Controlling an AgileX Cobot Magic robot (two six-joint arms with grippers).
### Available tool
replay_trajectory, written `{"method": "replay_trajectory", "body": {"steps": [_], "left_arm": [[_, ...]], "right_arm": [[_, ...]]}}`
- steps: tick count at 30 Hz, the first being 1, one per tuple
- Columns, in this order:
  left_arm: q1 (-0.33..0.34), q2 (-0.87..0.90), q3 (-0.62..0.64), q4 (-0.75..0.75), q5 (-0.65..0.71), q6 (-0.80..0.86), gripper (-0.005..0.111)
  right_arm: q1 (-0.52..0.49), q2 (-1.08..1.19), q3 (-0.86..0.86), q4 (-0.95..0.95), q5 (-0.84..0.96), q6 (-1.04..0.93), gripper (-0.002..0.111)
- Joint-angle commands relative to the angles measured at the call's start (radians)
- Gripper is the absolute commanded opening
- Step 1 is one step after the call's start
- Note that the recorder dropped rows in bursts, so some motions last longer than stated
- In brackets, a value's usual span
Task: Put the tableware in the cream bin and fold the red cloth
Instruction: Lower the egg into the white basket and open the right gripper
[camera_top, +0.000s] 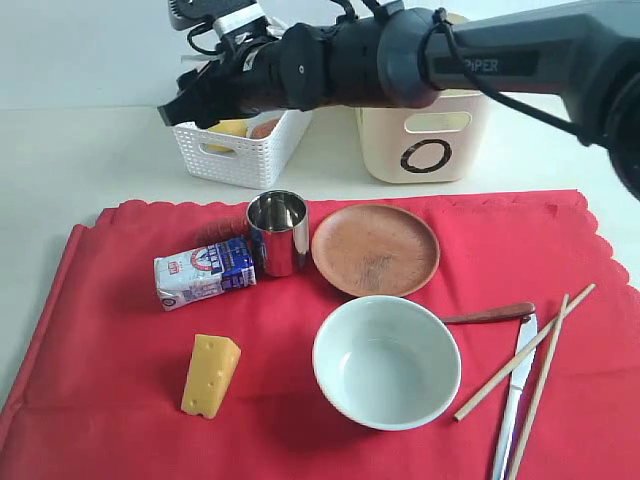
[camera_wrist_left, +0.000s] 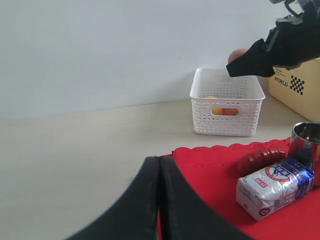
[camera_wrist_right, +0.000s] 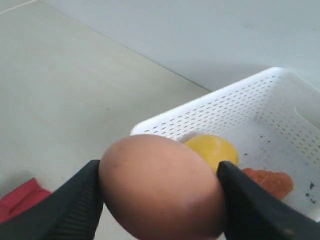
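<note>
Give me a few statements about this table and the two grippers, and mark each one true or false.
1. The right gripper is shut on a brown egg. True.
2. The steel cup is in the cream bin. False: it stands on the red cloth, beside the wooden plate.
3. The left gripper holds the cheese. False: it is shut on nothing, and the cheese lies on the cloth.
4. The pale bowl is empty. True.
</note>
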Motion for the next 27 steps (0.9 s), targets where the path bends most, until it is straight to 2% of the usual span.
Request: {"method": "replay_trajectory", "body": {"steps": [1,6,12,18,27], "left_arm": [[0.004,-0.006,0.003,-0.001,-0.001,-0.003,0.001],[0.004,-0.006,0.003,-0.001,-0.001,-0.003,0.001],[0.004,-0.006,0.003,-0.001,-0.001,-0.004,0.001],[0.004,-0.006,0.003,-0.001,-0.001,-0.001,0.001],[0.004,-0.006,0.003,-0.001,-0.001,-0.004,0.001]], "right_arm": [[-0.039,0.062,-0.072,-0.004,-0.003,0.050,0.000],[-0.048,0.091,-0.103,-0.008,-0.003,0.055,0.002],[-0.050,0.091,-0.103,-0.023,-0.009,0.055,0.020],[-0.050,0.091,-0.103,-0.023,-0.036,0.057,0.043],[-0.066,0.091,-0.103,-0.014,-0.036,0.057,0.055]]}}
